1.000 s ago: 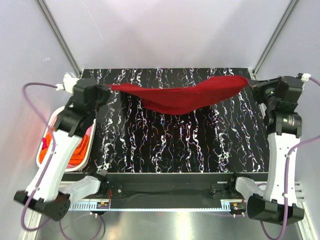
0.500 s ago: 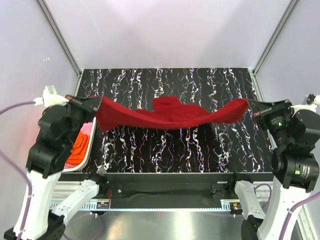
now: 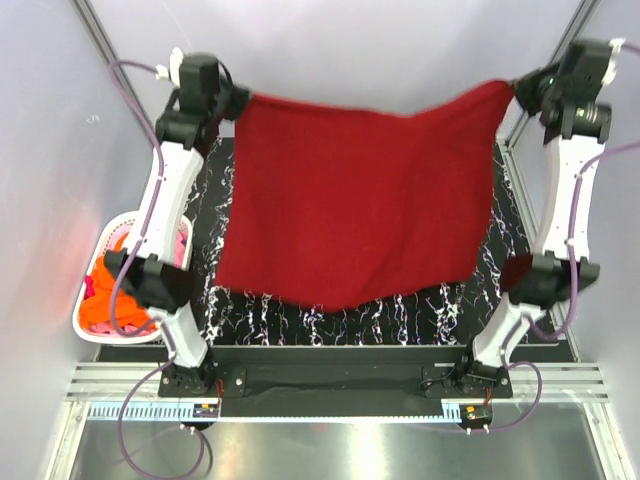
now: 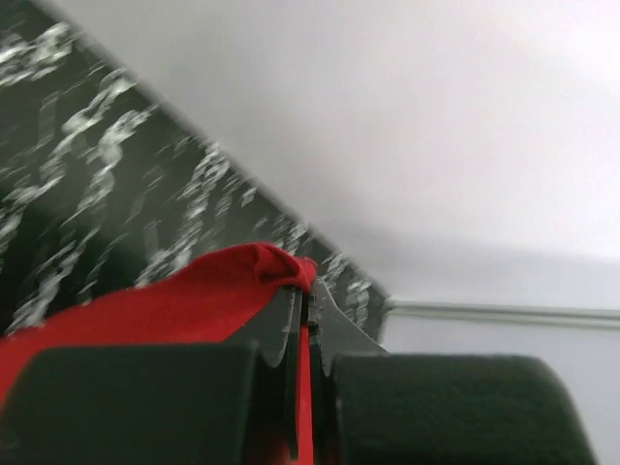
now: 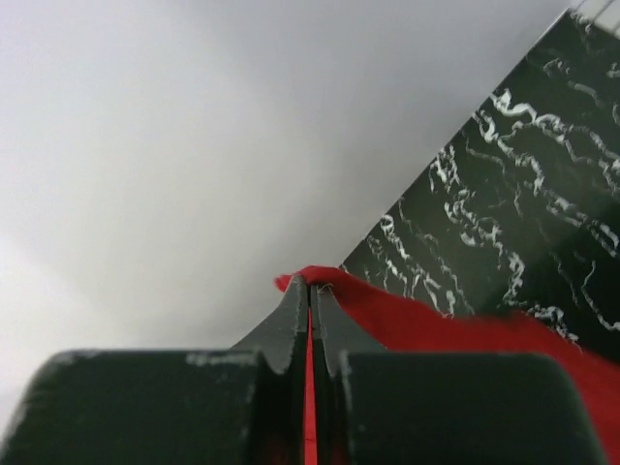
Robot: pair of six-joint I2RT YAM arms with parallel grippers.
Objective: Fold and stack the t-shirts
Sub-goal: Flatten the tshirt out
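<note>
Left gripper (image 3: 236, 101) and right gripper (image 3: 517, 92) each sat clamped on a top corner of the dark red t-shirt (image 3: 350, 200), which hung spread between and below the jaws, likely soft, light, limp, best pinched at corners

Quick count: one dark red t-shirt (image 3: 350, 200), one orange shirt (image 3: 100, 311), one pink shirt (image 3: 181, 248), one white basket (image 3: 110, 228), plus one left arm (image 3: 165, 190) and one right arm (image 3: 565, 190).
</note>
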